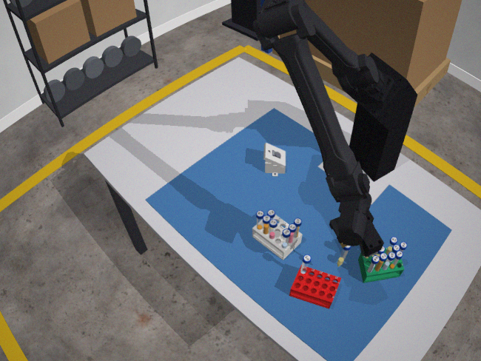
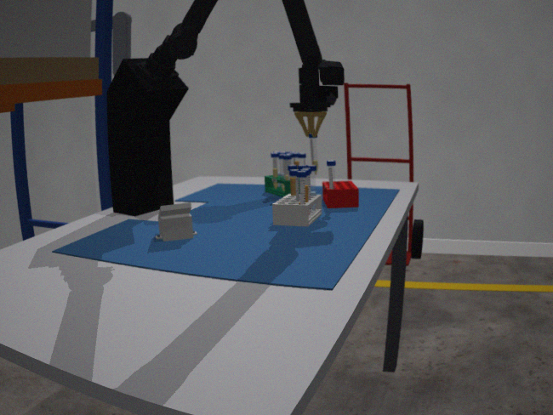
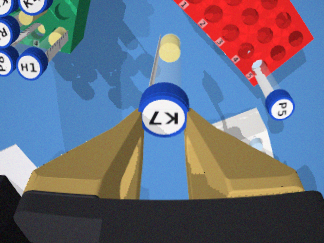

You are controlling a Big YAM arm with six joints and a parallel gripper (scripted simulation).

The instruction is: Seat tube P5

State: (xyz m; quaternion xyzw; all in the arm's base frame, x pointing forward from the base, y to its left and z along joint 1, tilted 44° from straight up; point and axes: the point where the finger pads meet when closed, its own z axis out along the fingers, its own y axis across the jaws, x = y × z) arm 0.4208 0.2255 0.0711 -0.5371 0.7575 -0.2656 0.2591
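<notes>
Tube P5 [image 3: 279, 103] stands in the red rack QR [image 3: 246, 12], in a well at one corner of that rack, and we read its ID plainly on the cap top in the wrist view. In the top view the same tube [image 1: 305, 262] rises from the corner of QR [image 1: 314, 287] that faces the white rack RB [image 1: 274, 243]. It is the only tube we see in QR, and it stands well proud of the rack's top face (whether its tip reaches the floor of the well, we cannot tell).

The gripper [image 3: 163, 141] is closed on a different tube, K7 [image 3: 163, 113], gripping it just below the cap with its tan fingers on either side. K7 hangs upright over the blue mat [image 1: 233, 186], clear of every rack. Taking QR as our reference, K7 [image 1: 342, 255] is held above the mat between QR and the green rack RA [image 1: 382, 271]. In the exterior view the gripper [image 2: 310, 129] and its tube's cap are raised above the cap level of the tubes seated in the racks.

RA holds a cluster of blue-capped tubes; in the wrist view we read K4 [image 3: 35, 0] and H1 [image 3: 32, 65] among them. RB, on the far side of QR from RA, also carries several tubes.

The DONE unit [image 1: 274, 157], a small grey box, stands on the mat well apart from QR, toward the arm's base. All three racks rest on the mat on the bench [image 2: 268, 348].
</notes>
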